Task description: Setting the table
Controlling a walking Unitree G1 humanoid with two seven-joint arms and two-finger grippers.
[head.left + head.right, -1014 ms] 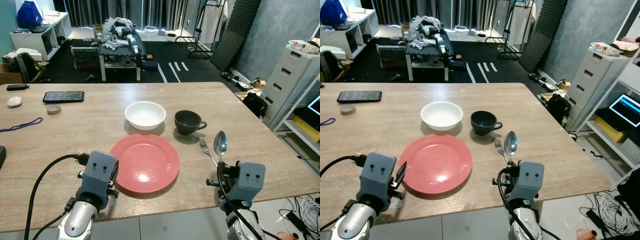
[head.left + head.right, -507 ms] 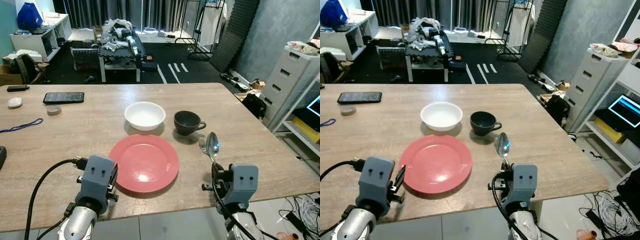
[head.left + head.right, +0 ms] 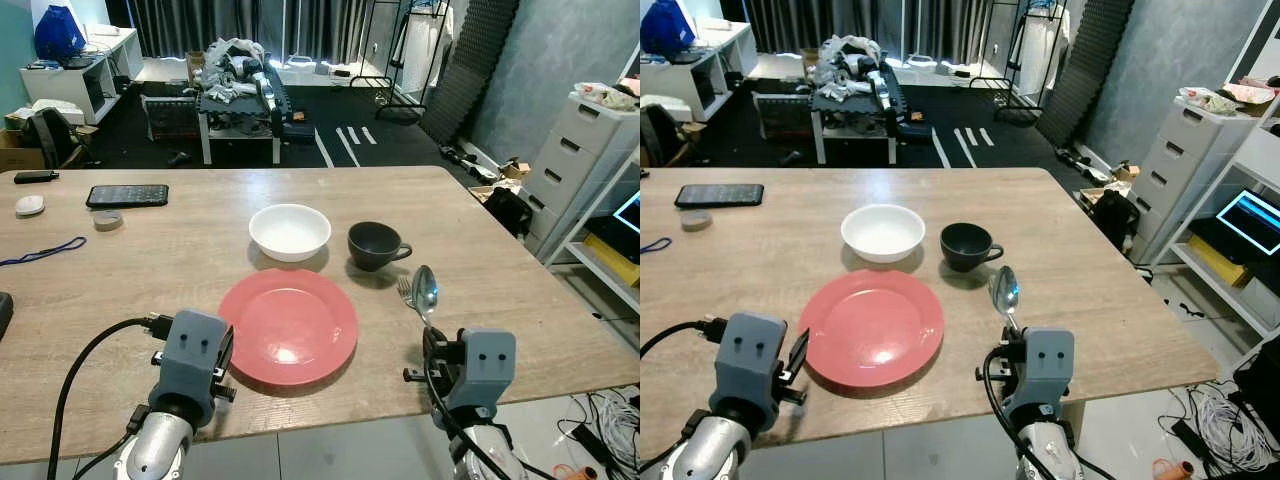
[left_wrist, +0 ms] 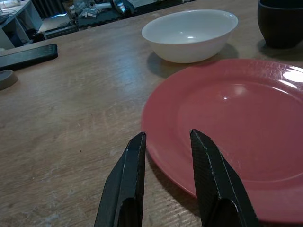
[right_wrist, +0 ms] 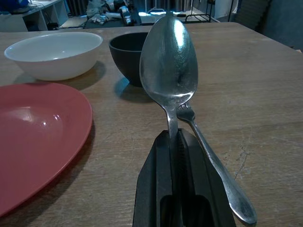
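Right gripper (image 5: pixel 173 137) sits low at the near table edge, fingers pinched on the handle of a spoon (image 5: pixel 169 78) whose bowl points forward and upward. A fork (image 5: pixel 213 161) lies on the wooden table (image 3: pixel 180 250) just beside the held spoon, on its outer side. Left gripper (image 4: pixel 166 142) hovers at the near left rim of the red plate (image 3: pixel 288 325), fingers slightly spread with nothing between them. Beyond the plate stand a white bowl (image 3: pixel 290 231) and a dark cup (image 3: pixel 376 245), close together. Bare tabletop extends right of the fork to the table edge.
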